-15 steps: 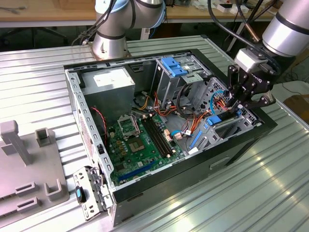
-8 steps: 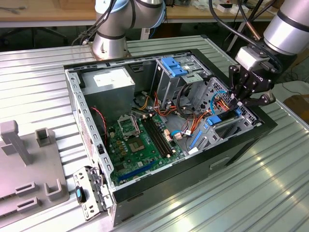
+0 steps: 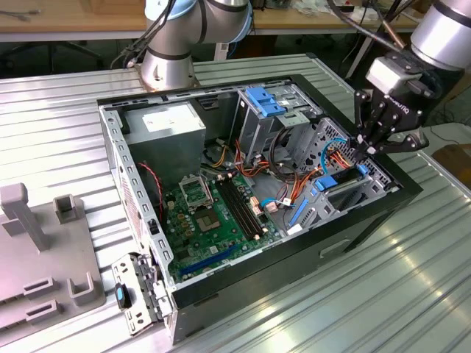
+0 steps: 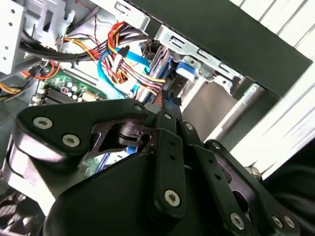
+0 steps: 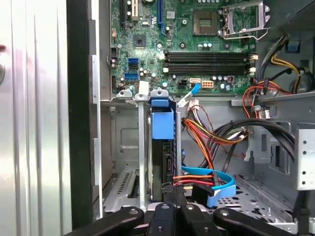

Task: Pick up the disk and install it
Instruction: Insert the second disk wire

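Observation:
The disk (image 3: 344,185) stands on edge in the drive bay at the exterior view's right side of the open computer case. It has a dark body and a blue carrier rail. In the first wrist view the disk (image 5: 162,152) sits upright in its slot, blue carrier tab (image 5: 162,123) at the far end. My gripper (image 3: 366,145) hangs just above the bay's near end, pointing straight down into the case. In both wrist views its black fingers come together at the tips, with the gripper (image 5: 173,189) at the disk's near end and the gripper (image 4: 167,101) shut with nothing visibly clamped.
Orange, red and blue cables (image 3: 331,158) run beside the bay. The motherboard (image 3: 213,213) lies in the case's middle, with a grey power-supply box (image 3: 165,125) behind it. A light-blue latch (image 3: 265,99) tops the rear cage. A grey fixture (image 3: 44,250) stands outside the case on the exterior view's left.

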Tool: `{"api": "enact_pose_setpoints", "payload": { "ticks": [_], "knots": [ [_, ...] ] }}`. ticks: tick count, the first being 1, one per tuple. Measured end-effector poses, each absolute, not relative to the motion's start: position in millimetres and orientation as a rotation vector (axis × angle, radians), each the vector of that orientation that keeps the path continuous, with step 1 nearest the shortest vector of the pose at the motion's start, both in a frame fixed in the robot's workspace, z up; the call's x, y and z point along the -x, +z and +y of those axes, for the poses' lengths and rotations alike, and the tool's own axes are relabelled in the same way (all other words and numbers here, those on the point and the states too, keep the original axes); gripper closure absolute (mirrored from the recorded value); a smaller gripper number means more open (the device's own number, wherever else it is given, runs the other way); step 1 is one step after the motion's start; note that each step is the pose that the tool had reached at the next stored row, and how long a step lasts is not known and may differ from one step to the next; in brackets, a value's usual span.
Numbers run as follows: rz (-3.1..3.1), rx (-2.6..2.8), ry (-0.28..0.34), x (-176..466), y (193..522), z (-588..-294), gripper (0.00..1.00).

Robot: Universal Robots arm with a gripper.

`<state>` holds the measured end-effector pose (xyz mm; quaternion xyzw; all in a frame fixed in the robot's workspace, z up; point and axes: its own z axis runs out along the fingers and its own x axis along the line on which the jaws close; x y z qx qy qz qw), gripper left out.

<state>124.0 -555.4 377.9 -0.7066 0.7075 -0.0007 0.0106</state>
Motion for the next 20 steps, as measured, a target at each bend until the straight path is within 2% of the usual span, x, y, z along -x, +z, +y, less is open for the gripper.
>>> {"api": "enact_pose_setpoints", "payload": {
  "ticks": [2, 4, 5, 15, 19, 20],
  "knots": [
    [2.213, 2.21, -0.013, -124.1, 381.9, -554.5, 0.89],
    [2.24, 2.239, -0.078, -124.1, 383.6, -552.3, 0.89],
    [2.245, 2.244, -0.089, -124.1, 389.4, -551.3, 0.89],
    [2.245, 2.244, -0.09, -121.8, 399.5, -538.5, 0.89],
    [2.245, 2.244, -0.09, -121.3, 399.5, -532.1, 0.64],
    [2.245, 2.244, -0.09, -121.3, 399.2, -528.5, 0.64]
  ]
}}
